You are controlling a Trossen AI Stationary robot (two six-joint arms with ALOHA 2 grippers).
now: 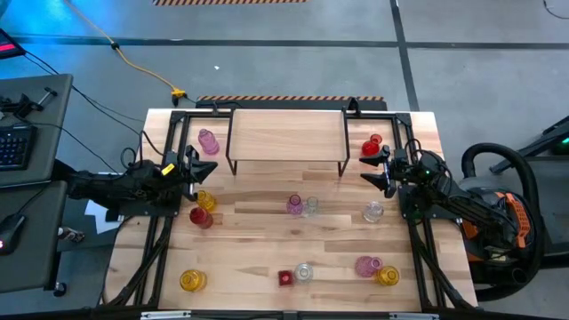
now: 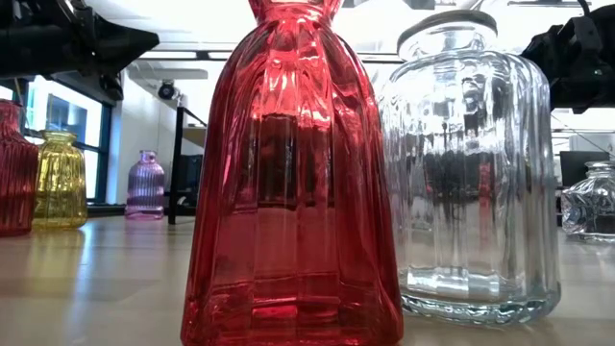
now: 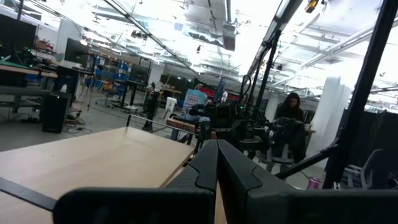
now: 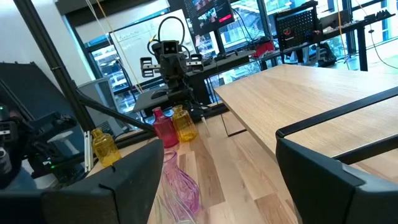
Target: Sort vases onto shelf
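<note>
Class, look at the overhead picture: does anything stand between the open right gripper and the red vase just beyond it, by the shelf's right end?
Nothing visible does. The right gripper, open, sits right beside the red vase with bare table between them. The shelf top is bare too.

A yellow cable [image 1: 142, 69] trails across the grey floor at eleven o'clock of the worktop [image 1: 267, 244]. A keyboard [image 1: 15, 145] sits at nine o'clock. A person [image 3: 291, 124] is beyond the right arm.
</note>
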